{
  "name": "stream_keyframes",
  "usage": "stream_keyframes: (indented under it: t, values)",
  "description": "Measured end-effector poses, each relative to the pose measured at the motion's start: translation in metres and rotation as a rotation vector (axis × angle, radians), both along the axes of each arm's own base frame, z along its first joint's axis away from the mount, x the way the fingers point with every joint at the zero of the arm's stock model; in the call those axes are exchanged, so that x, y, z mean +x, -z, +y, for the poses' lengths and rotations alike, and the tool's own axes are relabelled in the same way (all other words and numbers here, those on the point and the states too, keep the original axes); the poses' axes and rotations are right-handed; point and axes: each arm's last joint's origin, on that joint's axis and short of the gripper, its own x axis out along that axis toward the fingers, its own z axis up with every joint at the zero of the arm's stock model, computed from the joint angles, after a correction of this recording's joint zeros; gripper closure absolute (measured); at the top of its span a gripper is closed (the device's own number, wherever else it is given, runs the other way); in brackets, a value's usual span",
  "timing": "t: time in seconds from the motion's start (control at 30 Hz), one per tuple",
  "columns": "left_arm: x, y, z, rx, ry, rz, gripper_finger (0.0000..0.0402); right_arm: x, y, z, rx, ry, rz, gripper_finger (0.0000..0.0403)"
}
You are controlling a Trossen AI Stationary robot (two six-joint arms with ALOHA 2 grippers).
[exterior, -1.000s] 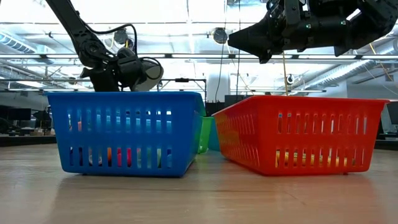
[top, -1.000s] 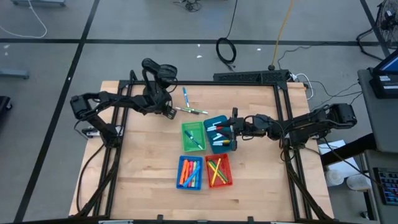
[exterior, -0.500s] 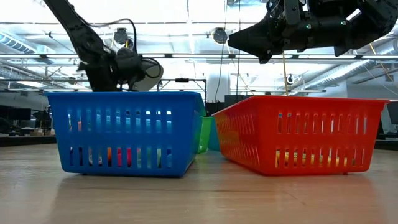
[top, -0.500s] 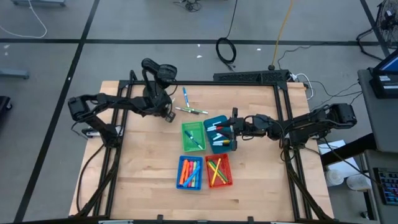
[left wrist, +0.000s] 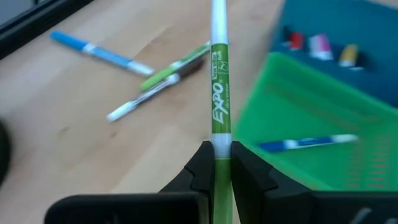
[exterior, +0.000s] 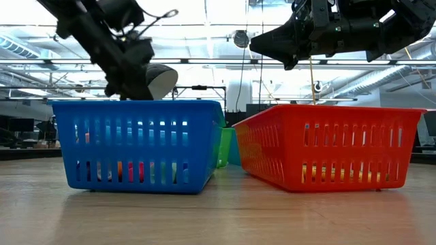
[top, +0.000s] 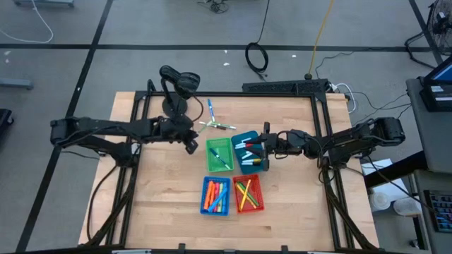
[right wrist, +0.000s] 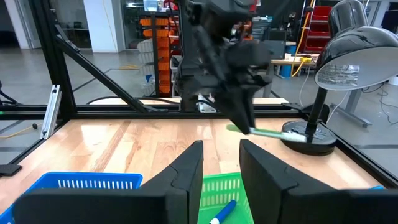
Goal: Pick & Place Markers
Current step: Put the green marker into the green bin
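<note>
Four bins are sitting on my counter (top: 162,183); my left tool (left wrist: 216,160) is gripping one green marker (left wrist: 221,99) to the left of the green bin (top: 219,154). Three markers (left wrist: 134,81) are lying loose, clear in my left wrist view. My right tool (right wrist: 221,163), part-open, is hovering over the teal bin (top: 247,151).
</note>
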Motion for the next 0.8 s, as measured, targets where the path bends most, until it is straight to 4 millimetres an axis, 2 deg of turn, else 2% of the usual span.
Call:
stream_keyframes:
  t: [0.2, 0.27, 0.43, 0.53, 0.7, 0.8]
  values:
    - [0.009, -0.011, -0.031, -0.023, 0.097, -0.133, 0.0370, 0.000, 0.000, 0.000, 0.000, 0.000, 0.002, 0.0312]
    - [0.018, -0.011, -0.042, -0.053, 0.117, -0.191, 0.0370, 0.000, 0.000, 0.000, 0.000, 0.000, 0.001, 0.0312]
    - [0.042, 0.004, -0.070, -0.101, 0.177, -0.270, 0.0370, 0.000, -0.001, 0.000, 0.000, 0.000, -0.006, 0.0312]
    - [0.054, 0.019, -0.084, -0.060, 0.150, -0.288, 0.0370, 0.000, -0.001, 0.000, 0.000, 0.000, -0.006, 0.0312]
    - [0.066, 0.027, -0.093, -0.058, 0.151, -0.357, 0.0369, 0.000, -0.001, 0.000, 0.000, 0.000, -0.006, 0.0312]
    - [0.067, 0.030, -0.092, -0.034, 0.111, -0.349, 0.0351, 0.000, -0.001, 0.000, 0.000, 0.000, -0.006, 0.0312]
